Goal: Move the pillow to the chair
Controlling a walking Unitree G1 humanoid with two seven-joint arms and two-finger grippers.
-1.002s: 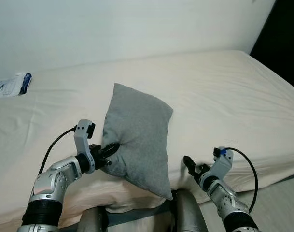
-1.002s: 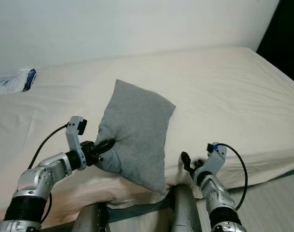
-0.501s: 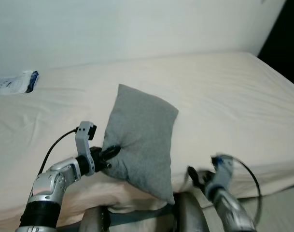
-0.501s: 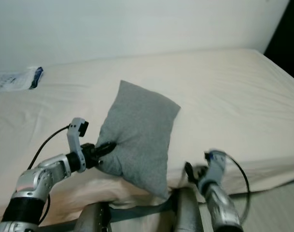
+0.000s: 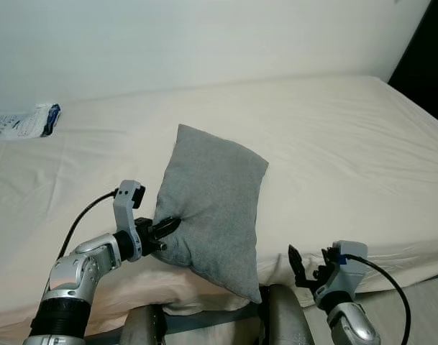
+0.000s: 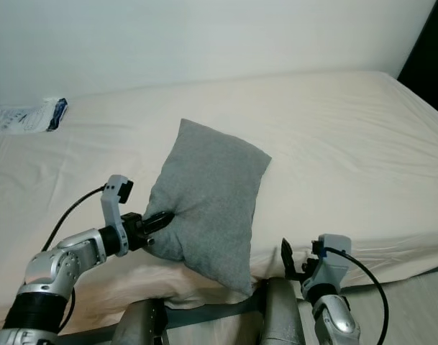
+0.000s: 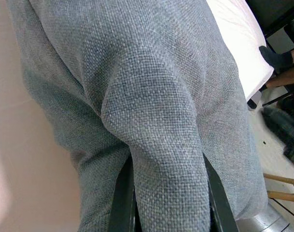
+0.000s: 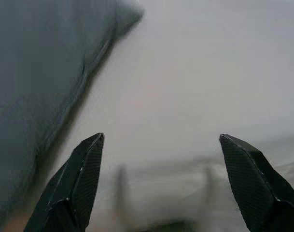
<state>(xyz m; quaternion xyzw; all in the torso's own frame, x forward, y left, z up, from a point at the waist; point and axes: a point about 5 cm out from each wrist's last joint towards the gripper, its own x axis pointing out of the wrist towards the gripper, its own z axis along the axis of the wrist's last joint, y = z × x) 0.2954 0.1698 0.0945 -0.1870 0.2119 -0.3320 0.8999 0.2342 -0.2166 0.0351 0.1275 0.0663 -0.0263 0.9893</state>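
I list 1 grey pillow [image 5: 213, 198] propped at the bed [image 5: 348, 136] edge, its lower side pinched by my left gripper [image 5: 163, 231] for lifting, while my right gripper [image 5: 308, 269] waits spread wide below.

right gripper [image 8: 163, 181] fingers spread wide, both black textured fingertips [image 8: 81, 181] in frame, nothing between them. grey pillow [image 8: 35, 92] sits off to one side of the gripper, beyond the fingertip nearer to it, not touching either finger; one corner of the pillow points away from the camera. pale bed sheet [image 8: 195, 82] lies beside the pillow and runs across the gap between the fingers. sheet area nearest the gripper is blurred, detail unreadable
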